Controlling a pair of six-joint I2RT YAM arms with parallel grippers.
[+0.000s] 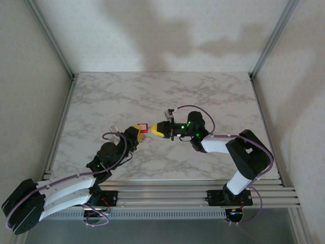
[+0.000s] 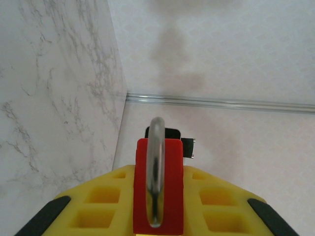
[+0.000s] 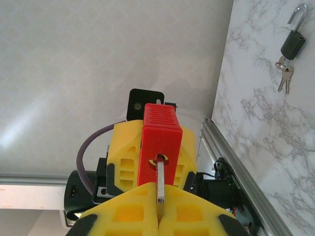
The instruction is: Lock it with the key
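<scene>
While my left gripper (image 1: 137, 130) clamps the red rectangular padlock (image 3: 161, 140) above the white marble table (image 1: 152, 91) and my right gripper (image 1: 158, 130) pinches the silver metal key (image 3: 161, 179) in its keyhole (image 3: 160, 158), only turning seems left.

The padlock (image 3: 160, 142) sat between the left jaws; the key (image 3: 161, 184) ran from between the right jaws into it. A second padlock (image 3: 294, 42) lay on the surface (image 1: 152, 96) well away from the right jaws.

Black-and-white arms (image 1: 216, 146), purple cables (image 3: 82, 151), yellow fingers (image 2: 98, 206)
</scene>
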